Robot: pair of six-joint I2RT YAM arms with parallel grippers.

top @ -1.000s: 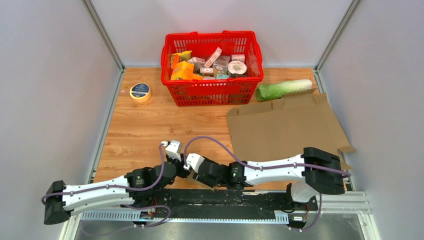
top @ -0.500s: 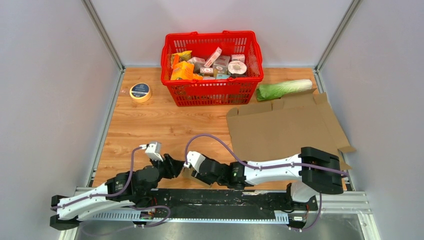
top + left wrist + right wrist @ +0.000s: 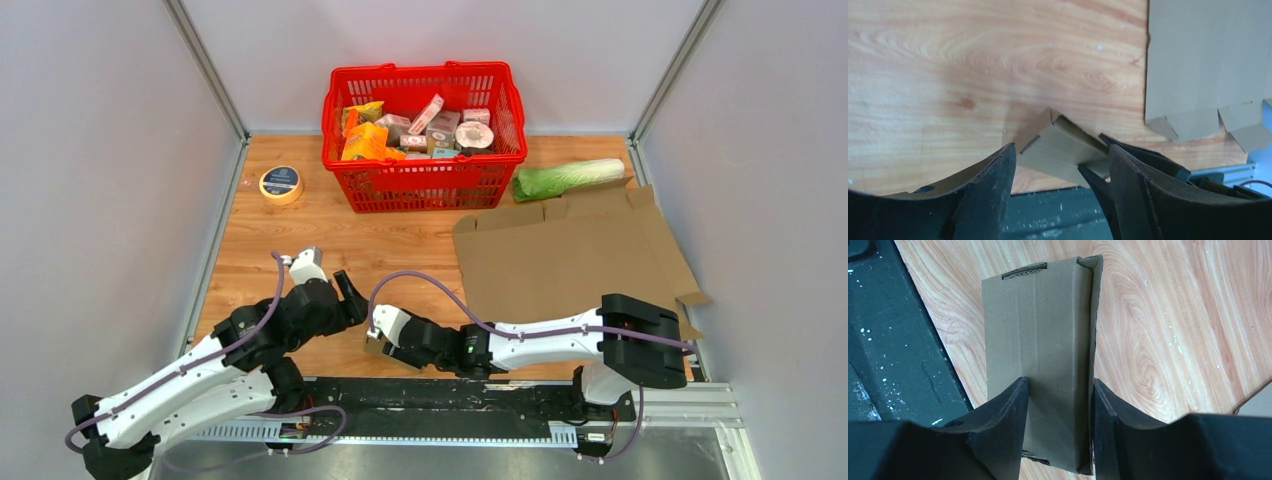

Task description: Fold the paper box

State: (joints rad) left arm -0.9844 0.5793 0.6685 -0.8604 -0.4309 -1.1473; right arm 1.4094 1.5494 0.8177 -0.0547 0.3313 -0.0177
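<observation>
Your right claw (image 3: 1058,390) is clamped on the small brown cardboard box (image 3: 1040,315), with one finger on each long face. It holds the box low over the near edge of the pale wooden worktop (image 3: 300,250), just beyond the black base rail (image 3: 450,395). The box is narrow but has real thickness. Its far end shows raw corrugated edge and looks unclosed. A strip along its right side stands a little proud of the body.

Your left claw (image 3: 1062,150) is spread apart and holds nothing. It sits just left of the right claw and points at the box, which fills the gap between its fingers in the left wrist view. From these views I cannot tell whether it touches the cardboard.

The step in hand looks like a two-arm fold: the right arm steadies the box and the left lines up to work its free end. I judge the fold to be partly done at best, since the visible end is unclosed.

For the next move, bring the left claw onto the free end or the raised side strip, squarely and well clear of the right claw's fingers. Keep the right grip firm so the box does not twist or slide as you press. The large flat sheet of brown cardboard (image 3: 570,260) lies well apart to the right, out of your way.
</observation>
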